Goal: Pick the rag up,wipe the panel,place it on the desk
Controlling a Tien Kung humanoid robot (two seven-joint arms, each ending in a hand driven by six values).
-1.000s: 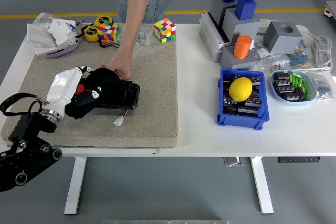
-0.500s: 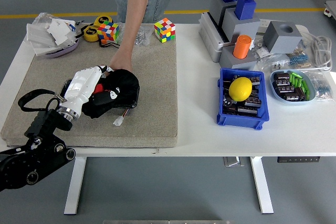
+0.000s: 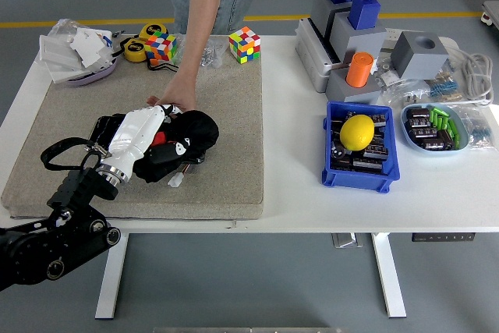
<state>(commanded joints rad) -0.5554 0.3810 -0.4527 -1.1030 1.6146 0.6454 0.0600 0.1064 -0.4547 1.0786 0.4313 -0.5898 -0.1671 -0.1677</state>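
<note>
The robot's left hand (image 3: 152, 142) is reaching in from the lower left corner, its white shell lying across the tan mat (image 3: 234, 115), and its fingers are curling down over a black rag (image 3: 191, 132), pressing it onto a black panel (image 3: 105, 126) that is lying flat on the mat. Most of the panel is hidden under the hand and the rag (only its left end is peeking out beside the wrist). A small white connector (image 3: 175, 180) is lying on the mat just below the rag.

A person is standing at the far side of the table, and the person's hand (image 3: 178, 97) is resting on the mat right at the panel's far edge, touching or nearly touching the robot's hand; whether it is pinning the panel down cannot be made out.

Along the mat's far edge two Rubik's cubes are sitting, one (image 3: 160, 46) near a yellow tape measure (image 3: 137, 49) and the other (image 3: 244, 44) further right. On the white table (image 3: 296, 193) to the right, a blue bin (image 3: 359, 177) is holding a yellow lemon (image 3: 358, 132), with a grey fixture (image 3: 343, 37) carrying blue blocks and an orange cylinder (image 3: 360, 69) behind it.
</note>
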